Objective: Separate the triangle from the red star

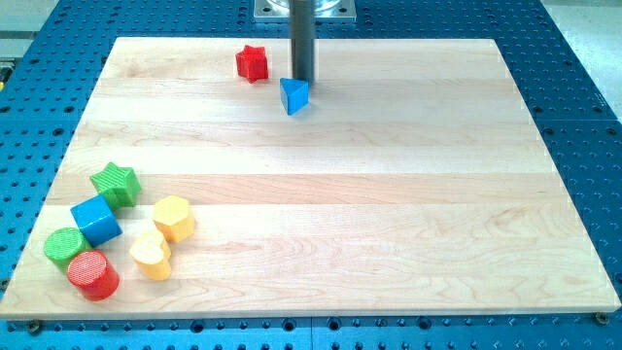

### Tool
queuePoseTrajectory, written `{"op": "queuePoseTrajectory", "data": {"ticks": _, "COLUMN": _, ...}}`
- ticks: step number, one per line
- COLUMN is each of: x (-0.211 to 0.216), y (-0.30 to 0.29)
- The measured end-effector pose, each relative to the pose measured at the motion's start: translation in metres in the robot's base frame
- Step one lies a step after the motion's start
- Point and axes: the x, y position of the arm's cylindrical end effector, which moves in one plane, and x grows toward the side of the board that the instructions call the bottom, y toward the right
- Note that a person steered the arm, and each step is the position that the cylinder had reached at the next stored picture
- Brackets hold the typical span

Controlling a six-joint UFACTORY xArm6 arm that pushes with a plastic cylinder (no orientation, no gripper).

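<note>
A blue triangle (pixel 294 95) lies near the view's top, a little left of centre. A red star (pixel 252 63) lies up and to the left of it, a short gap apart. My rod comes down from the view's top, and my tip (pixel 302 78) sits just above the triangle's upper right edge, touching or almost touching it. The red star is to the left of my tip, clear of it.
A cluster sits at the view's bottom left: a green star (pixel 116 183), a blue cube (pixel 95 220), a green cylinder (pixel 64 247), a red cylinder (pixel 93 274), a yellow hexagon (pixel 173 218) and a yellow heart (pixel 151 254). The wooden board (pixel 389 194) lies on a blue perforated table.
</note>
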Motion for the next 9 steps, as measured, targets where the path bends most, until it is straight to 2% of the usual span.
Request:
{"op": "queuePoseTrajectory", "data": {"ticks": 1, "x": 0.066, "y": -0.017}}
{"op": "queuePoseTrajectory", "data": {"ticks": 2, "x": 0.096, "y": -0.035}}
{"op": "queuePoseTrajectory", "data": {"ticks": 3, "x": 0.044, "y": -0.033}}
{"op": "queuePoseTrajectory", "data": {"ticks": 4, "x": 0.026, "y": -0.049}}
{"op": "queuePoseTrajectory", "data": {"ticks": 5, "x": 0.034, "y": -0.085}}
{"op": "queuePoseTrajectory", "data": {"ticks": 6, "x": 0.111, "y": -0.124}}
{"op": "queuePoseTrajectory", "data": {"ticks": 7, "x": 0.149, "y": -0.119}}
{"op": "queuePoseTrajectory", "data": {"ticks": 9, "x": 0.176, "y": -0.141}}
